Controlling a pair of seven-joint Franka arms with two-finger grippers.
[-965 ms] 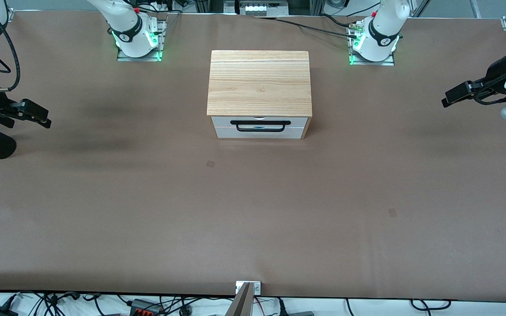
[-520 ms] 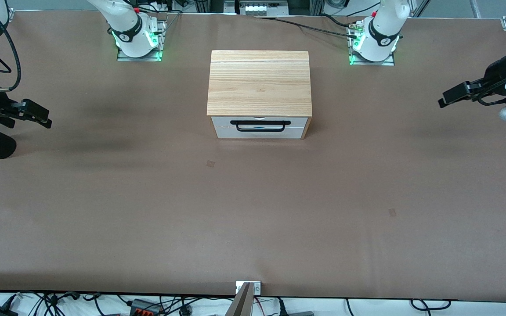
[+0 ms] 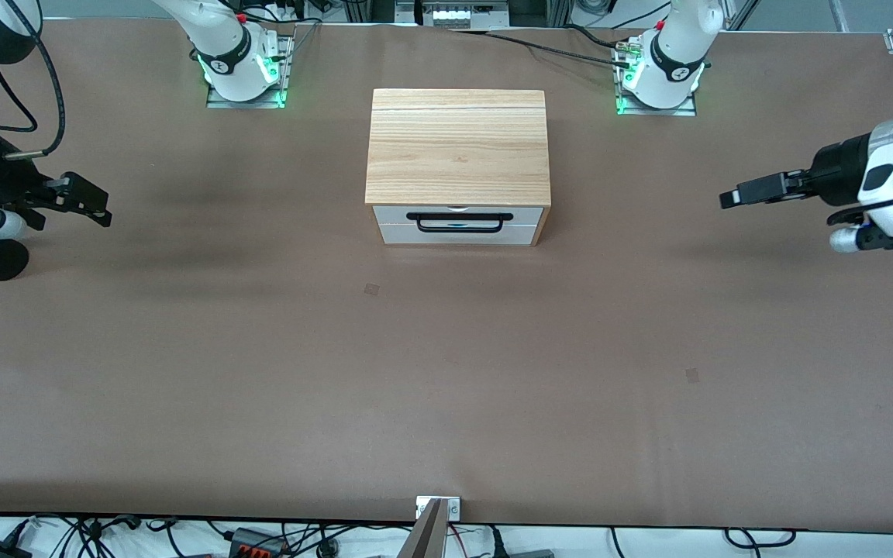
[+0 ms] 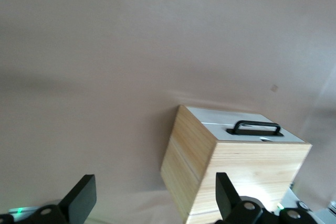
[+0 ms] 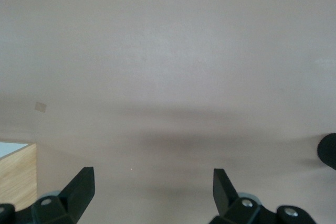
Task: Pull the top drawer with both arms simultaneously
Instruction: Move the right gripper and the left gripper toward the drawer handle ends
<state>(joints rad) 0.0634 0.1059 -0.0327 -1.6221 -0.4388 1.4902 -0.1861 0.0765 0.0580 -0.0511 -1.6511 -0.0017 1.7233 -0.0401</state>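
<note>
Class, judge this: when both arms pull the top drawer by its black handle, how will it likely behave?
The top drawer looks rigid, so it should probably slide straight. Its single wide handle is centred, so uneven pulls might skew it. The wooden box stands loose on the table and may slide too.

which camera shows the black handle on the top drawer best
The front view: the handle faces that camera, with its whole bar showing against the white panel of the shut top drawer. The left wrist view shows it too, but at a slant. The right wrist view catches only a corner of the wooden box.

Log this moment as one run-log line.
top drawer: shut | left gripper: open, over table | right gripper: open, over table
</note>
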